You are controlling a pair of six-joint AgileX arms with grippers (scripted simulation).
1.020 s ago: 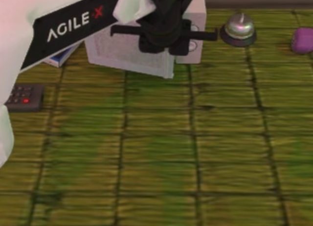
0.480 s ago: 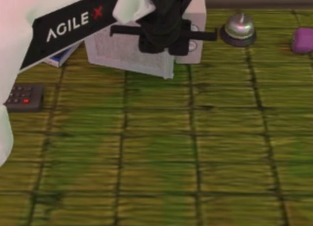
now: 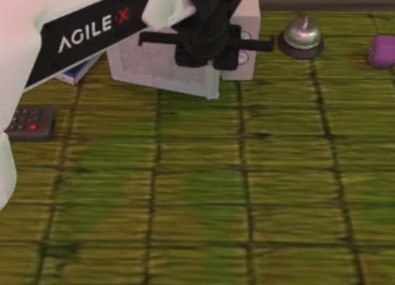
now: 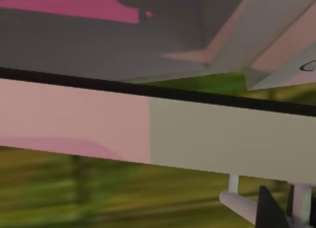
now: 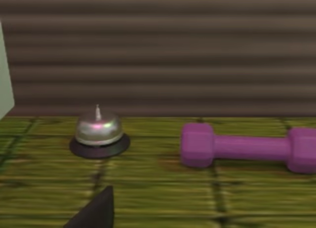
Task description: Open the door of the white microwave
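Microwave [image 3: 247, 26] at the far edge of the table, left of centre in the top view: a white box with its knob strip facing us. Its door [image 3: 163, 72], a white panel with a grey speckled window, stands slightly swung out, its free edge nearer us than the knob strip, so a narrow gap shows there. We judge the opening begun but far from done.

Our left gripper [image 3: 207, 47] hangs directly over the door's free edge, the black wrist hiding the spot where the fingers meet the panel. In the left wrist view the door's edge fills the frame as a pale band, with a small white handle bar [image 4: 242, 203] and one dark fingertip [image 4: 269, 210] beside it. We cannot tell whether the fingers are clamped on the handle or apart. The arm reaches in from the left, likely so it can draw the door outward along its swing.

Our right gripper is out of the top view; its wrist camera faces a silver bell [image 5: 98, 129] and a purple dumbbell [image 5: 247, 148], well clear of the microwave. A dark keypad [image 3: 31, 121] lies near the left edge.
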